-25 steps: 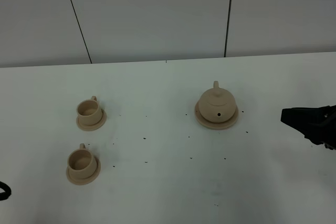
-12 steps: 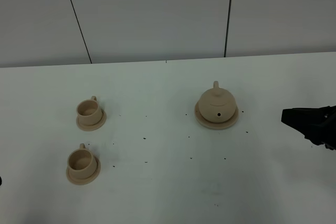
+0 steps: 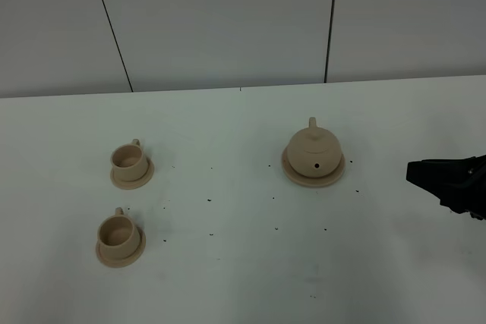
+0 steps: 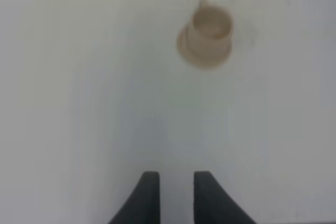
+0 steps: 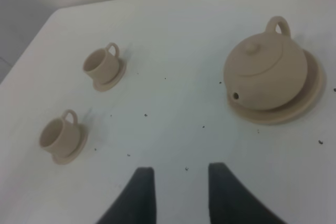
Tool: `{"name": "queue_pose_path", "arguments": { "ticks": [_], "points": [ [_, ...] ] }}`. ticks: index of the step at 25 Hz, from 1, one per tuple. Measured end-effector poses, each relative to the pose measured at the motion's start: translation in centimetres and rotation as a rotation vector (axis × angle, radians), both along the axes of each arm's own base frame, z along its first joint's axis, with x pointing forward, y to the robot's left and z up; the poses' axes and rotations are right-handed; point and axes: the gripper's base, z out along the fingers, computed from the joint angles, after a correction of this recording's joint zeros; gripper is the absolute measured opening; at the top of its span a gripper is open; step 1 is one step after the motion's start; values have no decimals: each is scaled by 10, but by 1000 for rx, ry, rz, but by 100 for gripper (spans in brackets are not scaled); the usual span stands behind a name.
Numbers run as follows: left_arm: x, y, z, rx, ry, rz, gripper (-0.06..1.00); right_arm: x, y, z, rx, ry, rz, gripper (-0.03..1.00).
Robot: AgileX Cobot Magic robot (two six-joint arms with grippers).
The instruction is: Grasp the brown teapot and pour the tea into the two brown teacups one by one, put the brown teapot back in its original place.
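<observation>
Gripping the brown teapot (image 5: 265, 72) well meant squaring the right pincer (image 5: 181, 170), spread and empty, onto its loop handle (image 5: 278, 18), seemingly on the far side

Ware: brown teapot (image 3: 313, 149), teapot saucer (image 3: 304, 180), far teacup (image 3: 127, 158), near teacup (image 3: 117, 231). All are tan, matt and clay-like, with an even finish.
Table (image 3: 228, 278): white, smooth, faint sheen (peppered with dark specks).
The right gripper (image 5: 180, 169) is black, matt and plastic-looking.
Wall panels (image 3: 220, 20): pale grey, smooth, matt.
</observation>
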Motion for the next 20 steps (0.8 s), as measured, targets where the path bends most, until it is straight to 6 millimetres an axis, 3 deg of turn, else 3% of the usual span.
{"name": "queue_pose_path", "arguments": {
  "ticks": [5, 20],
  "points": [
    [-13, -1, 0, 22, -84, -14, 23, 0, 1, 0, 6, -1, 8, 24],
    [-13, -7, 0, 56, -83, -117, 23, -1, 1, 1, 10, -2, 18, 24]
  ]
}}
